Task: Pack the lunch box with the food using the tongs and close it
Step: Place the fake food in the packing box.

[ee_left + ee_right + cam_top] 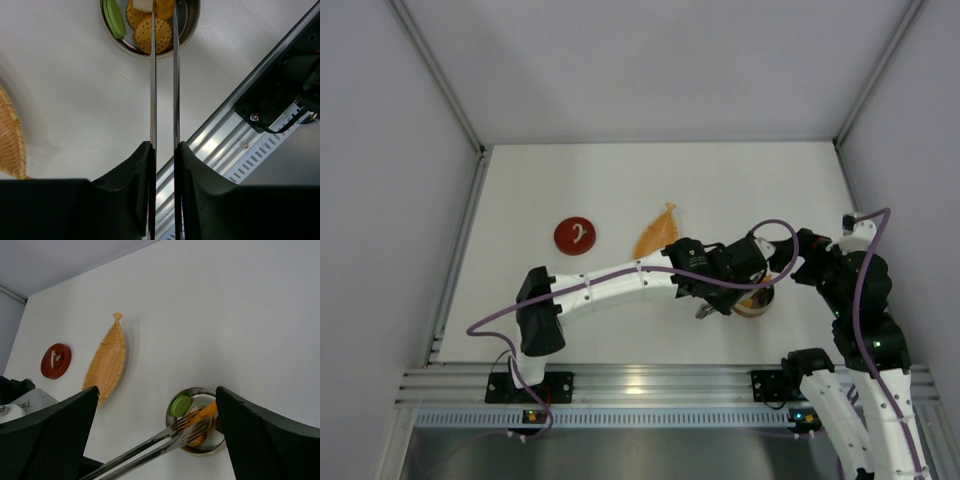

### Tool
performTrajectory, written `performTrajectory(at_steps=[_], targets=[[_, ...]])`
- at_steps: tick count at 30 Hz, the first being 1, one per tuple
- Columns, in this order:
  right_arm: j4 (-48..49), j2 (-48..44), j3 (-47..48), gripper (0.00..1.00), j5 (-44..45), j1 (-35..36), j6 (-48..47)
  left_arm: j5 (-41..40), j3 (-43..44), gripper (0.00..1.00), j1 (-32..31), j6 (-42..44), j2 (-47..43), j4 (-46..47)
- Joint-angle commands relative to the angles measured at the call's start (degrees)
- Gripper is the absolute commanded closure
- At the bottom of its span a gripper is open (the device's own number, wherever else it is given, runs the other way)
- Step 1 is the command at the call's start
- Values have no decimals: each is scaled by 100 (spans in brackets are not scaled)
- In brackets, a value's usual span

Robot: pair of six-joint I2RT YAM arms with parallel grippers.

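The steel lunch box [200, 453] [761, 301] stands on the table at the front right, below both wrists. In it lie a green piece [180, 405] and round yellow biscuits [150, 35]. My left gripper [164, 145] is shut on the silver tongs [153, 90], whose tips reach into the lunch box with an orange piece [207, 411] pinched between them. My right gripper [156, 389] hangs wide open high over the table near the lunch box, holding nothing. The red lid [575, 236] lies apart at the left.
An orange leaf-shaped woven tray [656, 232] lies between the lid and the lunch box, and no food shows in it. The aluminium rail [235, 135] of the table's near edge runs close beside the lunch box. White walls enclose the table.
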Motion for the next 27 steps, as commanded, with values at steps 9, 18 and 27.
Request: performTrajectory(at_steps=[9,18,27], targets=[[221,-1,192,0,-218,-55,11,233,-45,72,-266,228,58,311],[248,17,218,0,-218,-63,10,259,-10,63,-328,280,84,293],[239,-1,201,1,-227,-63,10,285,-10,60,-381,324,75,293]])
